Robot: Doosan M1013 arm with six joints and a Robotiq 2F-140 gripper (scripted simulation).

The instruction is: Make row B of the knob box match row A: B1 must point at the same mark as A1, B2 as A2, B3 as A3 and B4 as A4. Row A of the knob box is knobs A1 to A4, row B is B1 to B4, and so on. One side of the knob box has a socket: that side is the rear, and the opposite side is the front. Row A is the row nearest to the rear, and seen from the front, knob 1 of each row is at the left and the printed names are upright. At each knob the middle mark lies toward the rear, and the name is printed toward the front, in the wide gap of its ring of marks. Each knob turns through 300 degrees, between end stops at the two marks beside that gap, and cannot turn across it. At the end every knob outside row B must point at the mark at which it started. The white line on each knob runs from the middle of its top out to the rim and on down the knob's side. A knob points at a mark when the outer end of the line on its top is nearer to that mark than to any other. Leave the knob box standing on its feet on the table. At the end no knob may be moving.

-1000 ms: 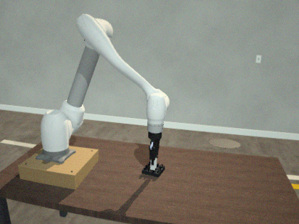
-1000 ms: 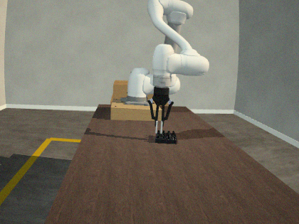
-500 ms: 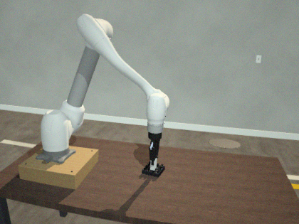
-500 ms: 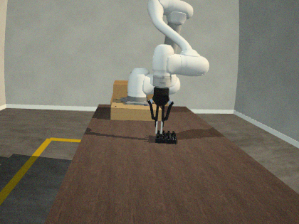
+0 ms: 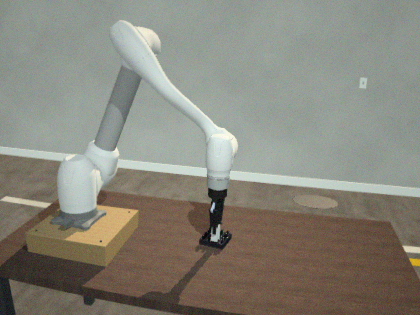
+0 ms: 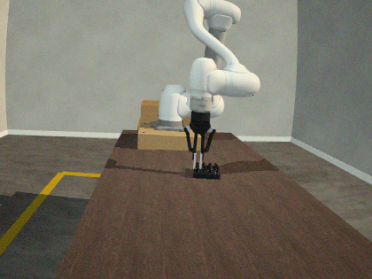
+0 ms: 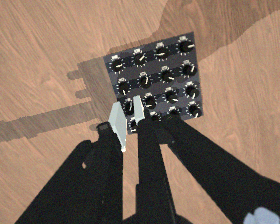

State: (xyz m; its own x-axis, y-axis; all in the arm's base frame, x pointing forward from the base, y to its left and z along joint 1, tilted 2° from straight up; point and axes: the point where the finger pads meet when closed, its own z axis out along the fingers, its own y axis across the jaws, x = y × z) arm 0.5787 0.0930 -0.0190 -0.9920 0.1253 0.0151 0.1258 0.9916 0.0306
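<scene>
Lowering or turning the tool (image 5: 215,239) (image 6: 197,167) (image 7: 129,109) out of line with a knob's axis is likely the chief hazard at this stage. The box (image 5: 204,242) (image 6: 206,175) (image 7: 131,71) rests on the table (image 5: 300,259) (image 6: 177,229) (image 7: 240,100), below the tool. The fingers stand a little apart, with a narrow gap, and are clamped on nothing. In the wrist view, one knob (image 7: 129,106) appears in line with that gap; contact cannot be confirmed.

Possible faults and causes:

- Wrong knob turned: the rows are close together, and the names are too small to read. Confirm that the target is in row B.
- Neighbour disturbed: the pads could brush an adjacent knob during descent or rotation. Any knob outside row B must keep its mark.
- Slip: a shallow or off-centre grip may let the pads rotate without the knob.
- Box shifted or tipped: side load, or torque applied against an end stop, could drag it on the table.
- Wrong mark: the fingers may mask the white line. Withdraw straight up before checking.
</scene>
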